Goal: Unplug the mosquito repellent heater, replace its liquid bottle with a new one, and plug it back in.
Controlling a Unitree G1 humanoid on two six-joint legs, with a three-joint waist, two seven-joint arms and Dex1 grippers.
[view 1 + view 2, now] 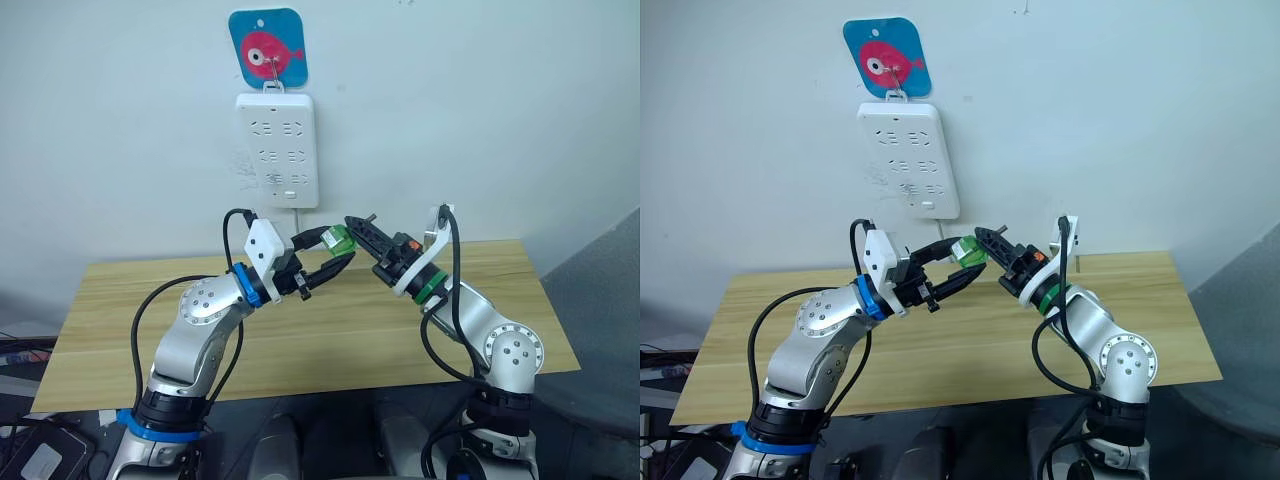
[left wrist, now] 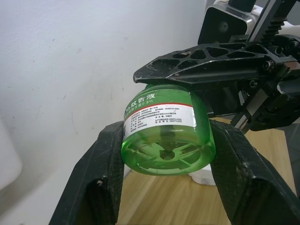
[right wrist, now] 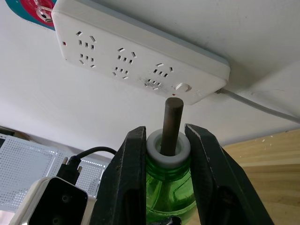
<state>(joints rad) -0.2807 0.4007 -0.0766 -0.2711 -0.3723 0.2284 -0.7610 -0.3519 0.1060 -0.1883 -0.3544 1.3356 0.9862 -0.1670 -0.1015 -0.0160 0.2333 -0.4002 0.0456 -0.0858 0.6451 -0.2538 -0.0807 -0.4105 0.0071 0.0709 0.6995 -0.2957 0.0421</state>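
While both arms meet above the wooden table (image 1: 300, 340), held between them in mid-air: a green liquid bottle (image 2: 166, 136), white printed label around its body, white collar and dark wick rod (image 3: 171, 123) at its neck; clasped at the body by the left gripper (image 2: 165, 161), fingers (image 2: 101, 178) pressed against opposite sides of the green plastic; clamped at the neck by the right gripper (image 3: 168, 154), fingers closed tight on either side of the white collar, wick standing up between them. Seen from the head camera at the junction of the two grippers, in front of the wall and just below the white power strip (image 1: 276, 148); all sockets on the strip unoccupied, cable running off its lower end. Mounted above the strip: a blue card with a pink fish (image 1: 267, 47), hung on a hook. No contact between bottle and table. Mosquito repellent heater: position cannot be told.
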